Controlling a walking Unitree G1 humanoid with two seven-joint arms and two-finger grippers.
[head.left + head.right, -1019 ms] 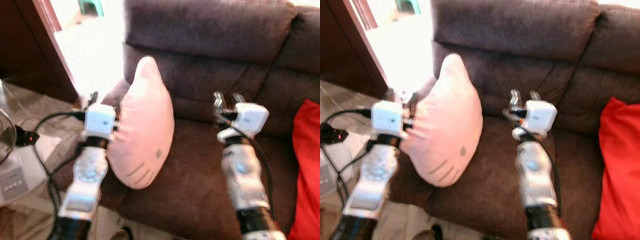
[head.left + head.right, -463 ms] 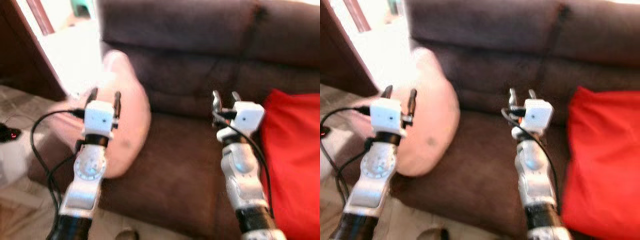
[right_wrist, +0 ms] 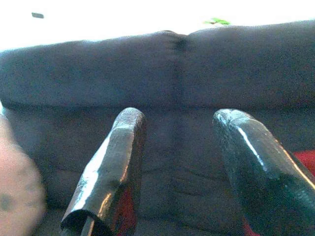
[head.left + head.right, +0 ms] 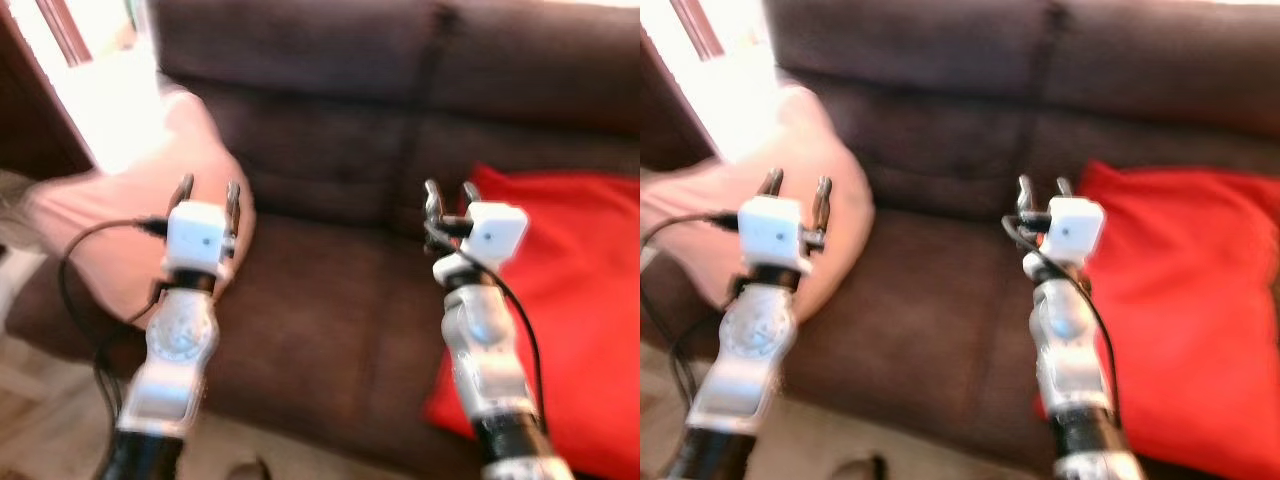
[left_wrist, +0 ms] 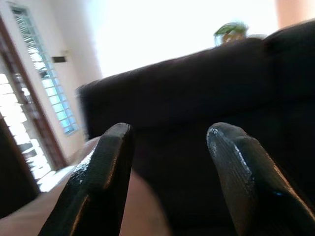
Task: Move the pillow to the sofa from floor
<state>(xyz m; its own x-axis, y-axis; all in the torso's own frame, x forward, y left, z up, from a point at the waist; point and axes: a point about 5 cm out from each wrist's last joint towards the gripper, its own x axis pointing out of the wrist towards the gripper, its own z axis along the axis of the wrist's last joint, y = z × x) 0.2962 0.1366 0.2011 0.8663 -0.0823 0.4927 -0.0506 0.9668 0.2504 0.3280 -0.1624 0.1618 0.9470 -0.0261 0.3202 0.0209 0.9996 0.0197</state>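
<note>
While blurred, pillow (image 4: 130, 225) edge-cropped, on sofa (image 4: 330, 300)

The sofa (image 4: 330, 300) is matt dark brown napped cloth, the pink pillow (image 4: 120, 230) at its left end soft smooth fabric, the red cushion (image 4: 1185, 300) on the right plain matt cloth, and the gripper fingers (image 3: 110, 172) glossy black plastic.

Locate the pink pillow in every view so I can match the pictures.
Left eye: pink pillow at left, on the sofa's end, behind the left pincer.
Right eye: far left.
Left wrist: pink patch at the lower edge.
Right wrist: blurred at one edge.
Shared landmark: brown sofa.
</note>
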